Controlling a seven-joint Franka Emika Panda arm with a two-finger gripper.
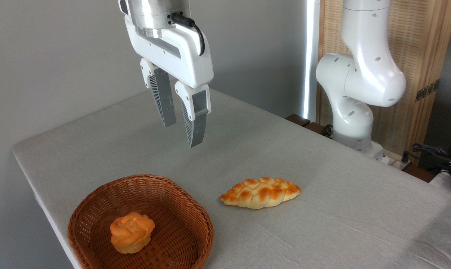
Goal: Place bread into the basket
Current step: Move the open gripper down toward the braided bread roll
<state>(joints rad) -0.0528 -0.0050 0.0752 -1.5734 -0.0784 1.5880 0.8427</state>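
Golden-orange braided loaf of bread with pointed ends and a pale underside lies flat on the grey cloth-covered table, toward the near edge, long axis running roughly left-right. Not grasped. Just to its left, apart from it, sits the round reddish-brown woven wicker basket at the near-left corner, already holding a small orange rose-shaped bun. White end effector with grey ribbed fingers hangs well above the table, behind the basket and left of the loaf, fingers parted and empty. White arm base stands at the far right edge.

Step in hand, as I judge it: reach for the loaf. To do it well, move right and forward over the loaf's middle, turn the fingers to close across its short width, descend low, squeeze gently. On release, aim for the free basket space beside the bun.
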